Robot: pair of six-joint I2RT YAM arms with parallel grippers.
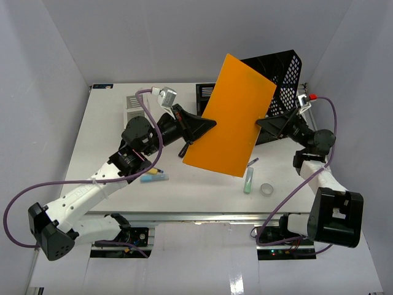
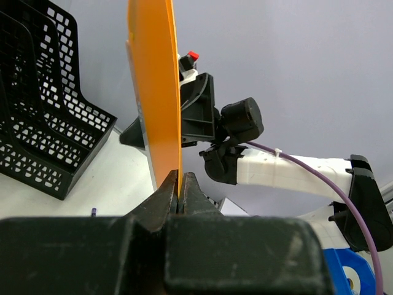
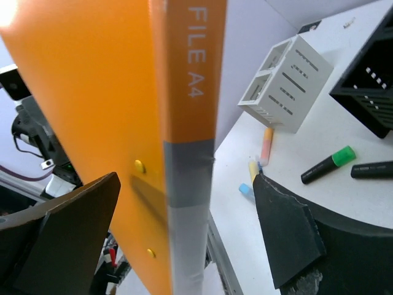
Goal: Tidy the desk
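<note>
White bench (image 1: 110, 123) fills our view, and we judge it only partly tidied. Above it an orange A4 file folder (image 1: 230, 117) hangs in the air, one edge pinched in our left gripper (image 1: 209, 125). Our right gripper (image 1: 261, 125) straddles the spine, jaws wide and not touching. The folder is not yet in the black mesh file rack (image 1: 288, 67) behind it. A green highlighter (image 1: 248, 182) and a tape roll (image 1: 266, 189) lie loose near the front.

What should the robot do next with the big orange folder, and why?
Probably close the right tool on the orange folder. Its jaws stand open on either side of the spine, while only the left tool pinches the opposite edge, holding the folder above the desk. A second grip would likely steady it.
</note>
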